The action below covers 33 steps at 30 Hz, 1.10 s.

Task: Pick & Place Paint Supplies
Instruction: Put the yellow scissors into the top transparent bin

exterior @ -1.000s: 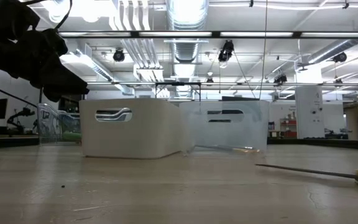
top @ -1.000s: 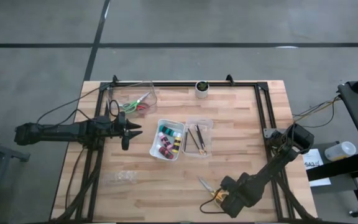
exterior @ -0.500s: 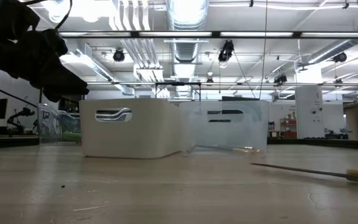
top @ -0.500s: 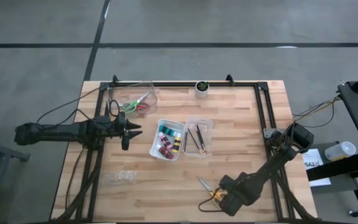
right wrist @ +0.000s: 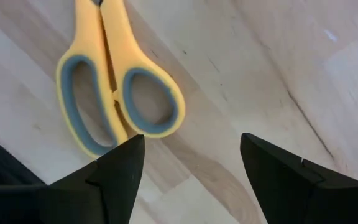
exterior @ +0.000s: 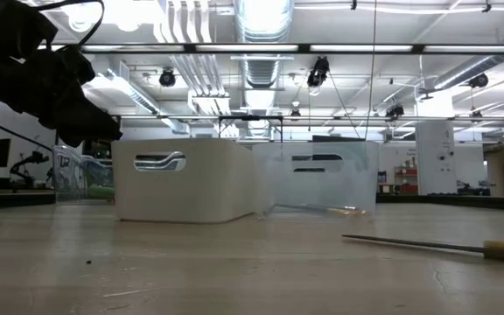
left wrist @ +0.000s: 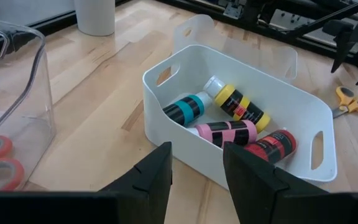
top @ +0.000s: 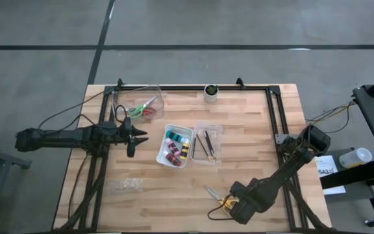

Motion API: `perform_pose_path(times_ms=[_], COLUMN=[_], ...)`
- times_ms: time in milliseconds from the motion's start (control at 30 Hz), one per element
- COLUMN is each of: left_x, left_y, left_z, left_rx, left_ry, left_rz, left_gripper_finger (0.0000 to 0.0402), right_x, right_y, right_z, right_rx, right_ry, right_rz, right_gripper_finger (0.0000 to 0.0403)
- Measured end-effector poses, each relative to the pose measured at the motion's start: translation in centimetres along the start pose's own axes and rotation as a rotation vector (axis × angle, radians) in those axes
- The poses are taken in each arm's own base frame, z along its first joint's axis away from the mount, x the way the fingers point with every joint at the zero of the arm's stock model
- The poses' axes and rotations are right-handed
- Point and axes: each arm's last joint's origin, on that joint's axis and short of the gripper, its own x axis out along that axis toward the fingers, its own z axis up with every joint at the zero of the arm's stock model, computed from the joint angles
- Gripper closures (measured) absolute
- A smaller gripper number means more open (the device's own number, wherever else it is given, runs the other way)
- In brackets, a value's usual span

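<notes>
Scissors with yellow handles (top: pixel 214 196) lie flat on the wooden table near its front edge, also visible in the low view (exterior: pixel 418 243). My right gripper (top: pixel 228 205) points down over their handle end, open, its fingers (right wrist: pixel 191 162) spread wide beside the handle loops (right wrist: pixel 114 81). Several paint bottles (left wrist: pixel 229 124) lie in a white bin (top: pixel 164 140) at mid-table. Thin dark brushes (top: pixel 206 144) lie in a clear bin beside it. My left gripper (left wrist: pixel 197 180) hangs open and empty just left of the white bin (top: pixel 133 136). My right gripper comes from above, pointing down. One fingertip (right wrist: pixel 120 174) stands at the outer edge of a yellow handle loop (right wrist: pixel 148 121). The finger covers the spot, so I cannot tell whether it touches. Nothing lies between the two fingers; the scissors lie flat on the table.
A clear bin (top: pixel 141 109) at the far left holds scissors with red and green handles. A small white cup (top: pixel 211 92) stands at the far edge. A clear plastic piece (top: pixel 125 186) lies at the near left. A black frame (top: pixel 274 117) borders the table.
The yellow-handled scissors have slid a little toward the table's left edge, staying flat on the wood. My right gripper has stayed open above their handle end.
</notes>
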Motion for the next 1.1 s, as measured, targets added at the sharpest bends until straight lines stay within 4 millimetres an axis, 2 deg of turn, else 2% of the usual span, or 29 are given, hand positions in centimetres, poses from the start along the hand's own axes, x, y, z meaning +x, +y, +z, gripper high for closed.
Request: perform_pose_path(times_ms=[300,767,1100], left_x=[0.0,0.0,0.0], left_y=[0.0,0.0,0.0], left_z=[0.0,0.0,0.0], left_rx=[0.0,0.0,0.0], left_ry=[0.0,-0.003,-0.002], left_rz=[0.0,0.0,-0.001], left_gripper_finger=[0.0252,0.0251,0.0251], right_x=[0.8,2.2,2.2], right_y=[-0.3,-1.3,-1.2], right_z=[0.2,0.1,0.1], right_rx=[0.03,0.065,0.06], right_ry=[-0.05,-0.017,-0.015], right_rz=[-0.004,-0.004,0.005], right_gripper_finger=[0.0143,0.0143,0.0143])
